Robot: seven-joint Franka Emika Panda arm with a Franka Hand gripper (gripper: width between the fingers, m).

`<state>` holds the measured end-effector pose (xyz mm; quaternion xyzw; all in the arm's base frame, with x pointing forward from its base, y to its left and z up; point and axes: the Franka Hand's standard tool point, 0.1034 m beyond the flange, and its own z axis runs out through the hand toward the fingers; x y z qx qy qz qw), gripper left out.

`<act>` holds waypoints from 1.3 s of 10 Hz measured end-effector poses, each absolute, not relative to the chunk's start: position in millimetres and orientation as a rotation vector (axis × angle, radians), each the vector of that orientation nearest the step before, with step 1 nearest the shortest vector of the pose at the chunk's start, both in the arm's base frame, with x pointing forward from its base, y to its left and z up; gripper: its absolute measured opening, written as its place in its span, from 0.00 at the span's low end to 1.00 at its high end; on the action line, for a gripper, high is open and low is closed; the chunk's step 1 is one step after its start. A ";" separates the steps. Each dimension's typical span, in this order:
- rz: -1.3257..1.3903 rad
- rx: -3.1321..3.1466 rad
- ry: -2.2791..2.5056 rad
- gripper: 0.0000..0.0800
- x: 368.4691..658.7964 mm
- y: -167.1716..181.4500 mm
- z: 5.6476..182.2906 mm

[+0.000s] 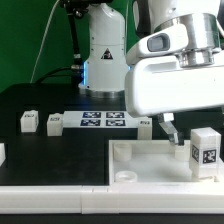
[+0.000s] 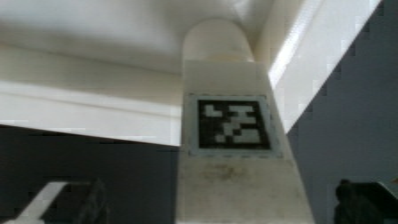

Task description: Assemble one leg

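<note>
one leg (image 1: 205, 150) stands upright on the white tray (image 1: 130, 160) in the exterior view, just beside the hand (image 1: 172, 133), seemingly lined up for a grasp. in the wrist view the fingers (image 2: 54, 200) straddle it, spread wide, gripping nothing.

A warning triangle (image 1: 101, 55) on the arm's base (image 1: 100, 76); a marker tag (image 2: 233, 124) on the leg (image 2: 228, 60).

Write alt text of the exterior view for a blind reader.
A white robot arm hangs low over a large white tray-like piece on a black table, close to a small white leg with a square marker tag standing upright on it. Behind lie the marker board and three more small white blocks.
</note>
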<state>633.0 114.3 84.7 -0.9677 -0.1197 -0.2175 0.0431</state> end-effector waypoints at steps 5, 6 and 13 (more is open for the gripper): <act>-0.166 -2.994 -0.373 0.81 619.3 117.9 73.7; -0.043 -2.994 -0.371 0.81 618.8 112.4 70.8; -0.036 -2.991 -0.348 0.81 643.1 114.1 83.9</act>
